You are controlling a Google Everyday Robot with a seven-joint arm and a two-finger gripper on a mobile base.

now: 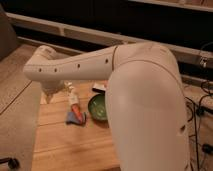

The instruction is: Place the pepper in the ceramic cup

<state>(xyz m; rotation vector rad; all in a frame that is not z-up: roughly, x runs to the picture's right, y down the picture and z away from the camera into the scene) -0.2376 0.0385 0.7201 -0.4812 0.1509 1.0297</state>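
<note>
The slender orange-red pepper (76, 110) lies on a blue sponge (75, 118) on the wooden table (70, 147), just left of the green bowl. My white arm sweeps across the view from the right. The gripper (50, 94) hangs below its end, over the table's back left corner, up and left of the pepper and apart from it. A small pale object (69, 88) shows just under the arm, behind the pepper. I cannot tell whether it is the ceramic cup.
A green bowl (98, 107) stands right of the sponge. A small flat white item (100, 87) lies behind the bowl. The arm's bulky body (150, 115) hides the table's right side. Grey floor lies to the left, cables to the right.
</note>
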